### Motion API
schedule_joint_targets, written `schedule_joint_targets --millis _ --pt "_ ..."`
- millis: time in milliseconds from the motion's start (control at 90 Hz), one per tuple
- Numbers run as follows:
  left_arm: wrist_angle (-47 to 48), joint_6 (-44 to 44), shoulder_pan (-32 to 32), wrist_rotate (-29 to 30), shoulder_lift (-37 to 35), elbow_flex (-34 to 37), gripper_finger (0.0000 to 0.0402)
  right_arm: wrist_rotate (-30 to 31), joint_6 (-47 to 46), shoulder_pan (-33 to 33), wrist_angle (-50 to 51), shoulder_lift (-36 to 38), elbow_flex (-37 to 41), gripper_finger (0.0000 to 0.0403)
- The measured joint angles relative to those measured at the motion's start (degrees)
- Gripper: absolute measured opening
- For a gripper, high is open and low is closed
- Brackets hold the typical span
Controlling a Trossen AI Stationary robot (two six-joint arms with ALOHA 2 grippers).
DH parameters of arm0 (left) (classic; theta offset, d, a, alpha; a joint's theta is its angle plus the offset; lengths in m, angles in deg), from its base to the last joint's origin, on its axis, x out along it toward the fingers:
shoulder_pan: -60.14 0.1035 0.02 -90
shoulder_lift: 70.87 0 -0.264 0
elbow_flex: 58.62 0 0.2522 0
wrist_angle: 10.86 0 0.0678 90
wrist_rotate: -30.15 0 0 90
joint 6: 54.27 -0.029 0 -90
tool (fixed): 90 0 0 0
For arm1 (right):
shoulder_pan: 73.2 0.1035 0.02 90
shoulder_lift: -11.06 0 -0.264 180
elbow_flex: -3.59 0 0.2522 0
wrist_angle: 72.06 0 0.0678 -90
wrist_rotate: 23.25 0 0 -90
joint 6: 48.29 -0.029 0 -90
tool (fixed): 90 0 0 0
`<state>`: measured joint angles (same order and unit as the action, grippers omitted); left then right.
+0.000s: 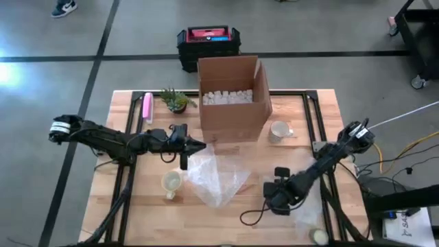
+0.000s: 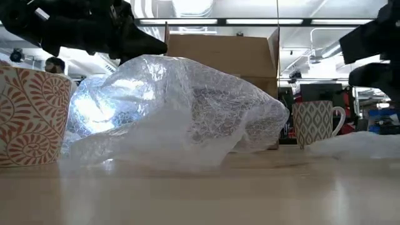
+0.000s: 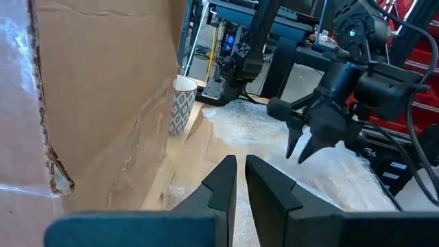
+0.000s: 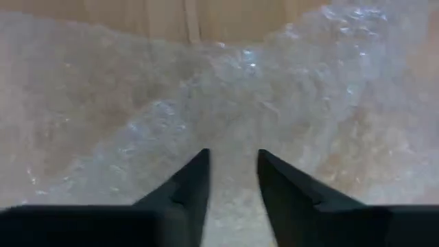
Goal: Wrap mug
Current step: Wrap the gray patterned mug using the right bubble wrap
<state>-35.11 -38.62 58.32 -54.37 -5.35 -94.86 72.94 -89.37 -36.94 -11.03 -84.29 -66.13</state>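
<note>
On the wooden bench [image 1: 137,213], the orange-patterned mug [image 1: 171,182] stands bare beside a crumpled bubble-wrap sheet [image 1: 214,176]. The left tool [image 1: 197,145], fingers nearly closed on nothing, hovers by the cardboard box [image 1: 232,96]; the right tool [image 1: 271,204], parted, points at another sheet. Wrapping looks unstarted; next, the mug must go onto the wrap.

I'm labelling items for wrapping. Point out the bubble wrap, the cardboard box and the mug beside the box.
Bubble wrap [image 1: 214,177]: high view, middle of the crumpled sheet.
Cardboard box [image 1: 233,120]: high view, its front wall.
Mug [image 1: 278,130]: high view, its open top, right of the box.
</note>
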Motion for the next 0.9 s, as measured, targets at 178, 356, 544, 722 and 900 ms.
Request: schedule_joint_targets --millis 178,356,544,722,900 --pt "0.6 0.7 0.0 0.0 0.0 0.0 0.0020 -0.4 2.3 -1.1 -1.1 0.0 2.8 0.0014" --pt "0.7 1.4 0.0 0.0 0.0 0.0 0.0020 -0.5 5.1 -1.2 -0.9 2.5 1.7 0.0002" --pt "0.8 1.4 0.0 0.0 0.0 0.0 0.0020 1.0 5.7 -1.5 -0.8 10.5 -0.1 0.0000" --pt "0.8 1.4 0.0 0.0 0.0 0.0 0.0020 1.9 -1.9 -1.4 -3.2 17.3 0.2 0.0000" --pt "0.8 1.4 0.0 0.0 0.0 0.0 0.0020 -0.8 -1.4 1.4 -8.0 14.2 1.1 0.0032"
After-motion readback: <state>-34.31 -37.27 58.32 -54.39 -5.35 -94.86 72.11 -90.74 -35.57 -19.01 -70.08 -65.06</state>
